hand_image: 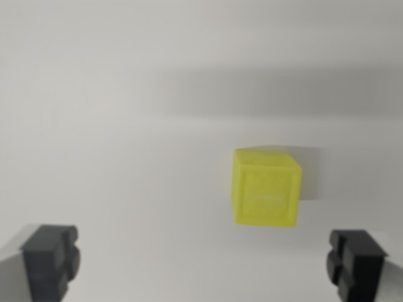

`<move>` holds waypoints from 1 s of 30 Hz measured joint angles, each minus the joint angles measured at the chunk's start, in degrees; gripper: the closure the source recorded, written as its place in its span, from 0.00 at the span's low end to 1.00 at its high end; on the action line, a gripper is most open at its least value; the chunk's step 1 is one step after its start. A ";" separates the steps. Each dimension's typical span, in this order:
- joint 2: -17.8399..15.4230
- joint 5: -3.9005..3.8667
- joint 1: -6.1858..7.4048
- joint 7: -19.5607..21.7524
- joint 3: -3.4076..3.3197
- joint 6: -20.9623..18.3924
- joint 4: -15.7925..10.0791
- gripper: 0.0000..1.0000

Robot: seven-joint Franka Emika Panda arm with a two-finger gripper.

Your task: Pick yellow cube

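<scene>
While the gripper hangs with its jaws spread wide, dark fingertips sit in the lower left and lower right corners. Yellow cube rests right of frame centre on a pale surface, above the fingers, untouched, nearer the right one.

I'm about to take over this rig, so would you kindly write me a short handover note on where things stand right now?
Gripper: open, jaws spread wide at the bottom corners of the wrist view, holding nothing.
Yellow cube: resting on the plain white surface, above the jaws in the picture and nearer the wrist view's right, closer to the right jaw than the left. It is not between the jaws and nothing touches it.
Done: nothing grasped yet.
Left: probably shift toward the wrist view's right to centre the cube, move in around it, close and lift.
</scene>
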 joint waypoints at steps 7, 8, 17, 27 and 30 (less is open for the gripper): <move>0.71 -0.04 -0.41 -0.18 0.00 1.57 -1.01 0.00; 0.81 -0.04 -0.47 -0.21 0.00 1.79 -1.15 0.00; 1.84 -0.10 -1.00 -0.44 0.00 3.81 -2.33 0.00; 3.10 -0.18 -1.61 -0.71 0.00 6.06 -3.54 0.00; 3.50 -0.21 -1.79 -0.79 0.00 6.73 -3.86 0.00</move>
